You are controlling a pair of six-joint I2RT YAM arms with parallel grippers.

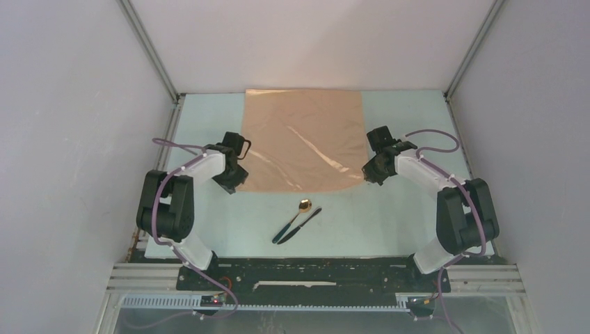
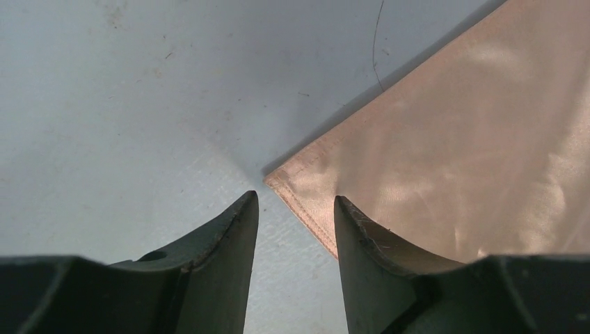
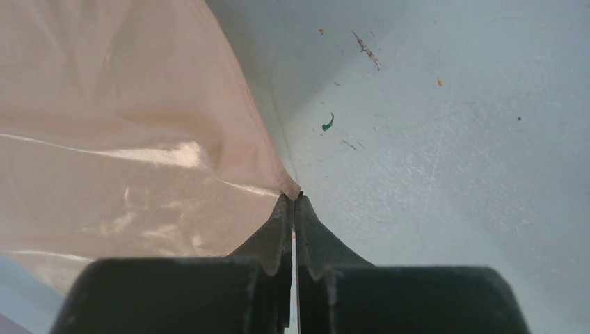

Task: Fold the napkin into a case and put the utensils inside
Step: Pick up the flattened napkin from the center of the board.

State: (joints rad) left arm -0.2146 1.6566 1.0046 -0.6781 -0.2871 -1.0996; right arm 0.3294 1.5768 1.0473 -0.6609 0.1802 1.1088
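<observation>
Top external: utensils [image 1: 296,223] on the table [image 1: 403,223], near the spread napkin [image 1: 303,139].

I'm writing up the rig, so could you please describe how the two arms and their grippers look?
Left arm and right arm: white links, black joint housings, a thin purple cable looping along each. Left gripper and right gripper: dark matte fingers, curved, tapering to tips.

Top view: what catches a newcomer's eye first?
A big peach napkin lies spread at the far middle of the table. The right tool pinches its near right corner; the left tool stands open at the near left one. A gold-bowled spoon and dark knife lie just on its near side.
</observation>
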